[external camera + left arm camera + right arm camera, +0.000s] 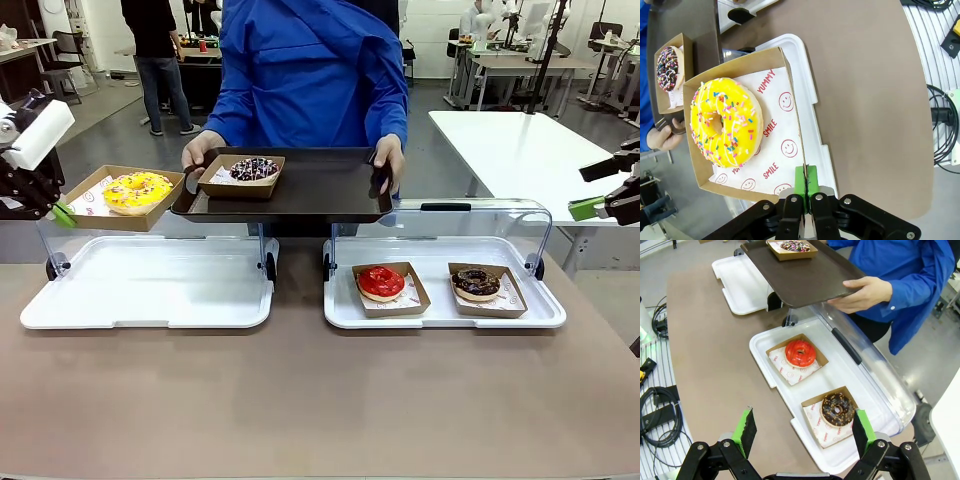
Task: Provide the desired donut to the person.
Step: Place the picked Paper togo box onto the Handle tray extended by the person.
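We see the yellow donut (137, 191), iced and sprinkled, sitting in its cardboard tray (93, 205), which is lifted clear of the left white tray (140, 295) and hangs just beside the near left corner of the dark serving tray (310, 195). The left end effector (805, 181) has its green pads pinched together on the cardboard tray's edge, carrying it by that rim.

The person (310, 80) in the blue shirt holds the serving tray level in both hands above the tabletop (300, 400); a chocolate sprinkled donut (254, 168) in its own cardboard tray already rests on the serving tray's left part.

We judge the delivery step to be under way: the yellow donut is in transit, not yet set down. The next move calls for carrying it over the serving tray's rim to the bare area right of the chocolate sprinkled one, lowering until the cardboard rests flat, then releasing.

The right end effector (805, 432) hovers with its fingers wide apart off to the right of the right white tray (850, 375), where a red donut (800, 352) and a chocolate donut (837, 409) remain.
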Action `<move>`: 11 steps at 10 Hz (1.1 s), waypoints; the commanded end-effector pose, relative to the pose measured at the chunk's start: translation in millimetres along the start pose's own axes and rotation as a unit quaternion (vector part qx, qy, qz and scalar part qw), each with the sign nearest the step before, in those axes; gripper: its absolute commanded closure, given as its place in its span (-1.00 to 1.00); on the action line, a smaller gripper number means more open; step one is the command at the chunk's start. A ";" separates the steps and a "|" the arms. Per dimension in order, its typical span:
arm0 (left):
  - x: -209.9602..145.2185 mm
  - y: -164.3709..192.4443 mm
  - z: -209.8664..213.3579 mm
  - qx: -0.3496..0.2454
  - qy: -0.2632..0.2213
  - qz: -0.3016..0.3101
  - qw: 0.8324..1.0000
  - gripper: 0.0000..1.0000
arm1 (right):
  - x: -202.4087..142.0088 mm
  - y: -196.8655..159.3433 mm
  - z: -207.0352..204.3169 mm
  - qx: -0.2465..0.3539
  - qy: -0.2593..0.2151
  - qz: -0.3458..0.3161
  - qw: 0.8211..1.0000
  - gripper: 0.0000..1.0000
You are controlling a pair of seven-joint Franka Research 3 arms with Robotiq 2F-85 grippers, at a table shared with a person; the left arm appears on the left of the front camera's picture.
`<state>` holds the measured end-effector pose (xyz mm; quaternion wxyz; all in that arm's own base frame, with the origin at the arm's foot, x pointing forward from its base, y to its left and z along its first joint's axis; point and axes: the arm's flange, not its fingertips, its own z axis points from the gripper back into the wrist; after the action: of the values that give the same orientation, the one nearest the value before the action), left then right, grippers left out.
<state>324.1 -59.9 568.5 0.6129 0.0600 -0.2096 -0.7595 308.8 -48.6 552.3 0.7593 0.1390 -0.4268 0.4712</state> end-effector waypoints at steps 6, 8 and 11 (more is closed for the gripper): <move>135.7 159.6 1.9 -0.023 -0.036 -0.031 0.999 0.96 | -1.0 0.1 -2.8 0.007 -0.010 0.005 1.000 -1.00; 176.8 212.8 -44.9 -0.029 -0.037 -0.012 0.999 0.96 | -1.0 0.1 -2.8 0.007 -0.010 0.005 1.000 -1.00; 216.5 257.2 -105.8 -0.068 -0.054 -0.002 0.996 0.96 | -1.0 0.1 -2.8 0.007 -0.010 0.005 1.000 -1.00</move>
<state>530.9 -324.7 594.7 0.5959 -0.0147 -0.2013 -0.7773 308.8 -48.3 552.5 0.7592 0.1388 -0.4265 0.4716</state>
